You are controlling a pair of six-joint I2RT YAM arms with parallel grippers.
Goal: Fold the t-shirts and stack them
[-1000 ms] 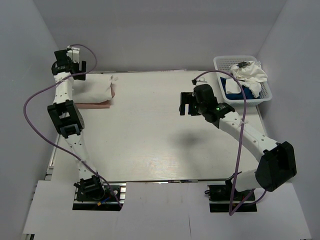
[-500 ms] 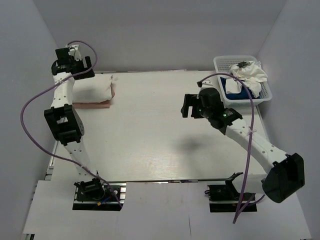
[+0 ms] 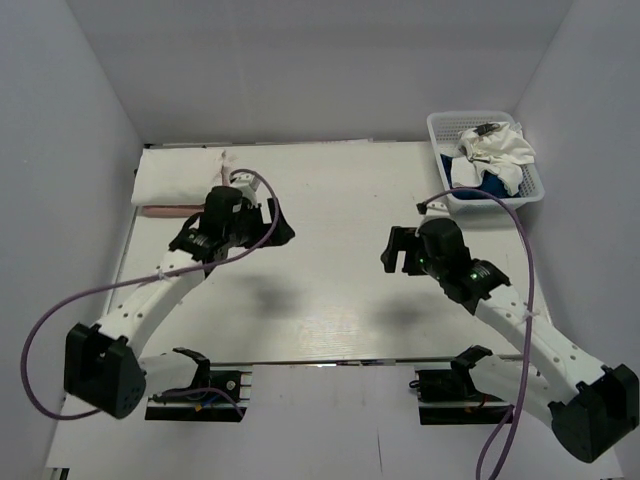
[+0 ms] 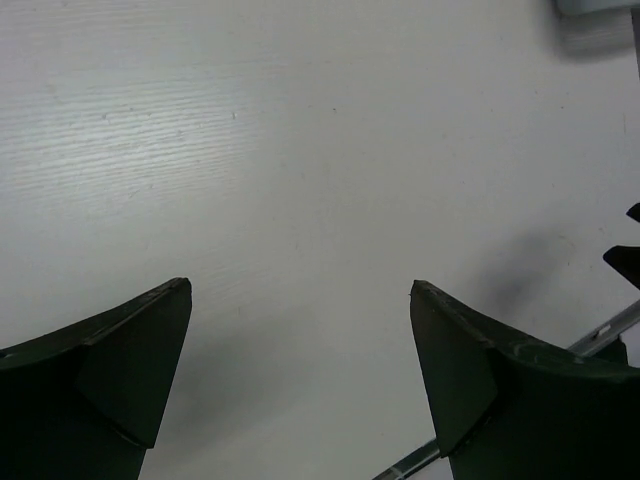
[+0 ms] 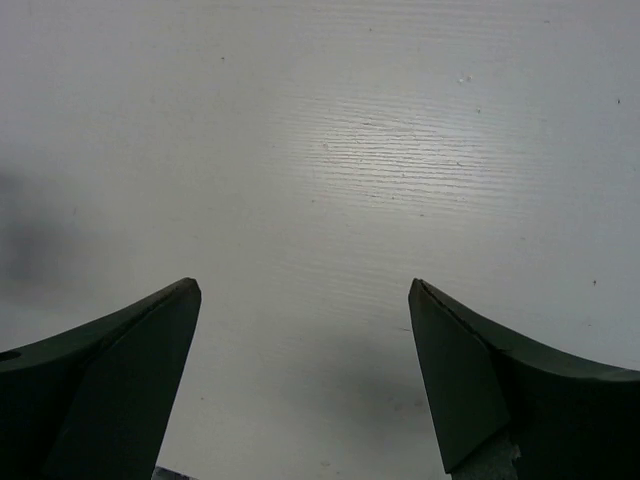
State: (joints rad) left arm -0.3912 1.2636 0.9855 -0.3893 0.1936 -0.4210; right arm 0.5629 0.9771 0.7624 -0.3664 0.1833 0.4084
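White folded t-shirt on a salmon-pink folded t-shirt lies well left of the white plastic lattice basket. Between stack and basket hover the left gripper and right gripper, both spread, empty. Inside the basket, the crumpled white tee overlaps the royal blue tee. A grab there could snag both.

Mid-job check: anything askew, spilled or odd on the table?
Nothing spilled or damaged. Far left, the pink t-shirt peeks out along the near edge from under the folded white t-shirt, so the stack is slightly uneven. In the basket, a crumpled white t-shirt drapes over the rim.
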